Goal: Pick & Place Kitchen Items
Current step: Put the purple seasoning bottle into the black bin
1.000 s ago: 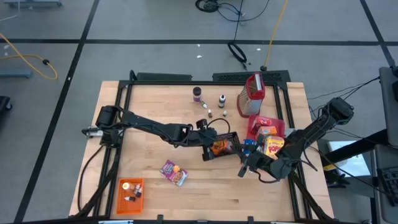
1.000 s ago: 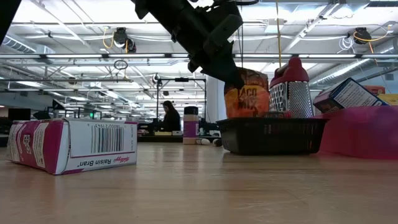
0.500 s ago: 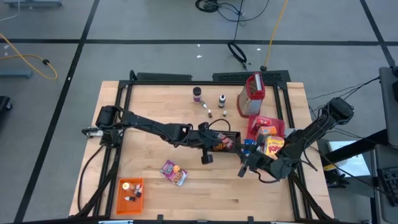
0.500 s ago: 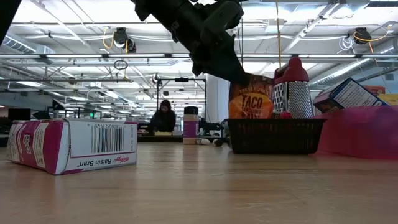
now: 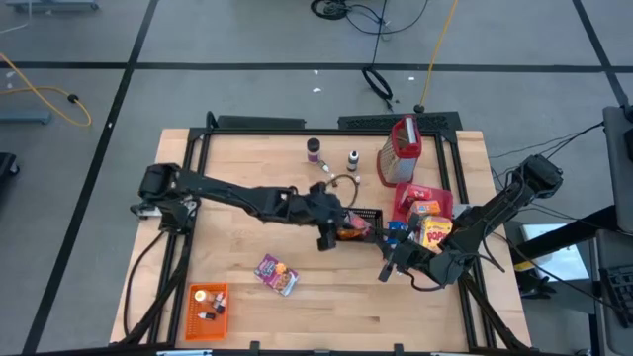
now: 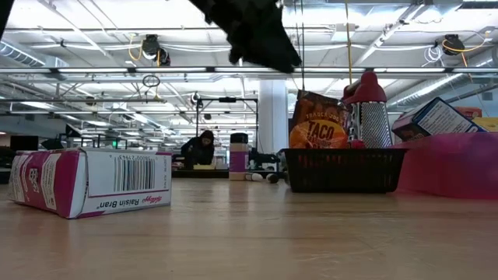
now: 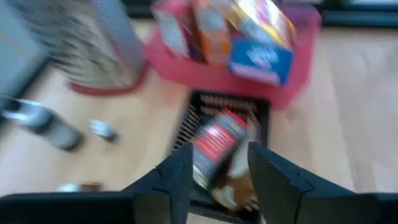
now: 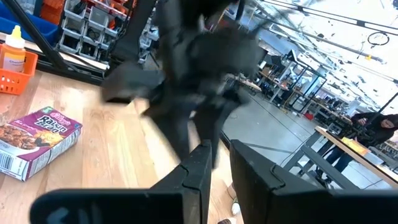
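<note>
From overhead, the left gripper (image 5: 328, 232) is hanging right over the near-left edge of the black mesh basket (image 5: 371, 216) mid-table, and the taco mix packet (image 5: 351, 231) is sitting in that basket. The right gripper (image 5: 388, 269) is waiting nearer, in front of the red tray (image 5: 404, 198) with its snack boxes. A purple cereal box (image 5: 276, 274) is lying flat nearer the front, and small bottles are standing by the grater (image 5: 400, 150) at the far side.

At table level, the packet (image 6: 320, 120) is leaning upright inside the basket (image 6: 343, 169), nothing gripping it, with the left gripper's dark bulk hanging above and left of it. The Raisin Bran box (image 6: 89, 181) is lying on its side far left.

Left wrist: fingers spread, nothing between them, packet (image 7: 217, 142) in the basket below.

Right wrist: fingers nearly together, holding nothing that I can see.

That packet's looking light, crinkly and floppy to me, so I'd be pinching it flat across the top seam.
</note>
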`<state>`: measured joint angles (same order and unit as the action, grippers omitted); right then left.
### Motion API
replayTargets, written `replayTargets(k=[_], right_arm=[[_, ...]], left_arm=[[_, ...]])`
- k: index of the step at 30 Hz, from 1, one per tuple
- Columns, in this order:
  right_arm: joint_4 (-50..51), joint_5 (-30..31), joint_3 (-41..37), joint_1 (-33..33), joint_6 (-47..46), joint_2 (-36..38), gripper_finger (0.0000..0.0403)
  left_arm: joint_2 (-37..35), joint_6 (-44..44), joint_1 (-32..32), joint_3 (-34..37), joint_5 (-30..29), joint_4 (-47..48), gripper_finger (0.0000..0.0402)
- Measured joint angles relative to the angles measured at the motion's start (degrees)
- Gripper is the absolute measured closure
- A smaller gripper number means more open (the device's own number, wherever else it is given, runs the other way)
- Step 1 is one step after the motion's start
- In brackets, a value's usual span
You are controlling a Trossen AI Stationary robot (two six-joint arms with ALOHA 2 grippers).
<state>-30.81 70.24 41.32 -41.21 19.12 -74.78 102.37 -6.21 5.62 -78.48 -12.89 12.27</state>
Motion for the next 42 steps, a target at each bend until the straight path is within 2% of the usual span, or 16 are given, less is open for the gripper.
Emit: replayTargets(k=[6, 14, 25, 28, 33, 38, 42], right_arm=[[0.0, 0.0, 0.0, 0.0, -0.2, 0.0, 0.0348], [0.0, 0.0, 0.0, 0.0, -0.4, 0.0, 0.0348], [0.0, 0.0, 0.0, 0.0, -0.4, 0.0, 0.0348], [0.0, 0.0, 0.0, 0.0, -0.3, 0.0, 0.0348], [0.0, 0.0, 0.0, 0.0, 0.0, 0.0, 0.0348], [-0.2, 0.0, 0.0, 0.0, 0.1, 0.0, 0.0348], [-0.2, 0.1, 0.0, 0.0, 0.2, 0.0, 0.0348]], left_arm=[[-4.0, 0.7, -0.7, -0.1, -12.8, 4.0, 0.0221], [-4.7, -1.9, -7.7, -0.1, -15.9, 13.9, 0.0162], [-4.3, -3.6, -20.2, 0.0, -14.9, 14.4, 0.0086], [-3.9, -3.1, -22.9, 0.0, -12.0, 14.2, 0.0072], [-2.0, -1.9, -26.9, 0.0, -10.8, 11.2, 0.0065], [-0.3, -0.8, -29.6, 0.0, -4.1, 6.7, 0.0064], [0.7, 0.5, -30.8, 0.0, -3.0, 5.4, 0.0066]])
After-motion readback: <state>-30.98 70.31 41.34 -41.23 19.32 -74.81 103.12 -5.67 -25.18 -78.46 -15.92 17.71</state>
